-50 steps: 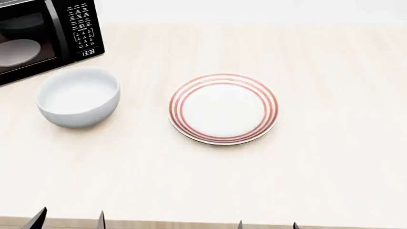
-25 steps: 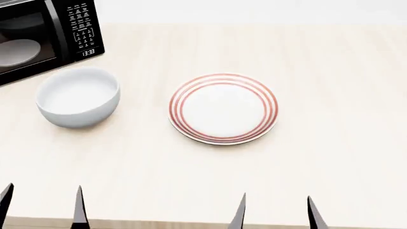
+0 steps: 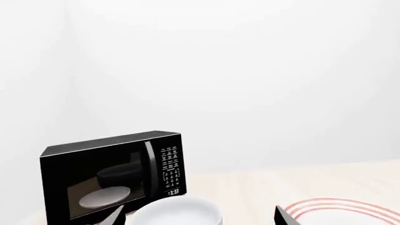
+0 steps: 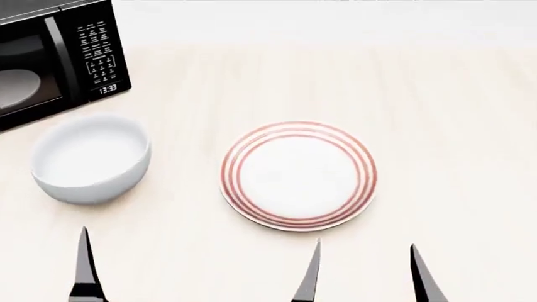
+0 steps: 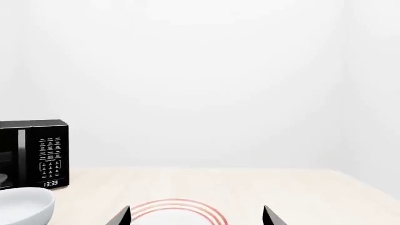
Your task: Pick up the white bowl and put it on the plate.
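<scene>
Nearest the robot, at the near edge of the head view, the right end effector [image 4: 365, 277] shows two dark fingertips standing well apart, pointing toward the plate and clamped on nothing. The left end effector [image 3: 200, 216] is harder to read from the head camera, where only one fingertip shows; its wrist camera shows two tips spread wide with the bowl's rim between and beyond them, so its fingers are apart and empty too.

Just past the left fingertip sits the white bowl [image 4: 90, 158], upright on the pale wood tabletop [image 4: 436, 107], to the left of the plate [image 4: 298, 175] and clear of it, with bare tabletop between them. The plate lies flat ahead of the right end effector, its red rings unbroken and nothing on it.

The bowl looks like glazed ceramic: stiff, probably moderately heavy and smooth enough to slip. Its curved outer wall gives fingers little to bite on, so squeezing across the full width seems risky. The better hold, to my judgement, is on the rim, one finger inside and one outside the wall on the side nearest the left arm, closed firmly and lifted level. It should be set down gently, since ceramic on ceramic may chip or slide.

Farthest back, a black microwave [image 4: 55, 60] stands behind the bowl, not touching it.
</scene>
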Motion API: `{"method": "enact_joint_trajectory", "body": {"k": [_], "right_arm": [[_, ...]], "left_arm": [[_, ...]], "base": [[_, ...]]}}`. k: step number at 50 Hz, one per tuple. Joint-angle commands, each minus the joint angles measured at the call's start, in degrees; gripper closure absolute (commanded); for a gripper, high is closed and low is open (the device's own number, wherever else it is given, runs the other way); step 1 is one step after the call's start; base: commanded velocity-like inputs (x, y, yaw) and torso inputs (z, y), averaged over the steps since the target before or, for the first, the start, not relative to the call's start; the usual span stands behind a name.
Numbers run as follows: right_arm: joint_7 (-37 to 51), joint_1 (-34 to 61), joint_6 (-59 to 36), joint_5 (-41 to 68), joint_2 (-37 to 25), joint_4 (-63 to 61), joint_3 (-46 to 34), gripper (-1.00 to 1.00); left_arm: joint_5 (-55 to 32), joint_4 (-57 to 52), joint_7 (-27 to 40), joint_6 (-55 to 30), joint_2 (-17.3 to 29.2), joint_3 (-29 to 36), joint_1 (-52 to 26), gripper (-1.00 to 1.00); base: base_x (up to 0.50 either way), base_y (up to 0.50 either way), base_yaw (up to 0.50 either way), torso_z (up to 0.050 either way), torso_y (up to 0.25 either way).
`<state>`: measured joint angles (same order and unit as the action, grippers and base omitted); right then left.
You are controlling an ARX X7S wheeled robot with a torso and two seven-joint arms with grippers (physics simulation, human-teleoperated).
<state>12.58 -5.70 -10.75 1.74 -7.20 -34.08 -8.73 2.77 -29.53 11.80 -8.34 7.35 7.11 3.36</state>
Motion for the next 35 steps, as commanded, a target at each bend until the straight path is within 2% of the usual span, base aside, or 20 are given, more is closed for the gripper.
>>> {"method": "enact_joint_trajectory", "body": {"k": [1, 35], "right_arm": [[-0.8, 0.0, 0.5, -0.3, 0.2, -0.4, 0.6, -1.00], [1.1, 0.3, 0.3, 1.1, -1.8, 0.3, -1.1, -1.00]], "left_arm": [[-0.1, -0.4, -0.4, -0.7, -0.4, -1.1, -0.2, -1.00], [0.1, -0.7, 2.2, -1.7, 1.5, 0.8, -0.5, -1.00]], "base": [[0.50, 0.04, 0.00, 0.000, 0.000], [0.50, 0.04, 0.00, 0.000, 0.000]]}}
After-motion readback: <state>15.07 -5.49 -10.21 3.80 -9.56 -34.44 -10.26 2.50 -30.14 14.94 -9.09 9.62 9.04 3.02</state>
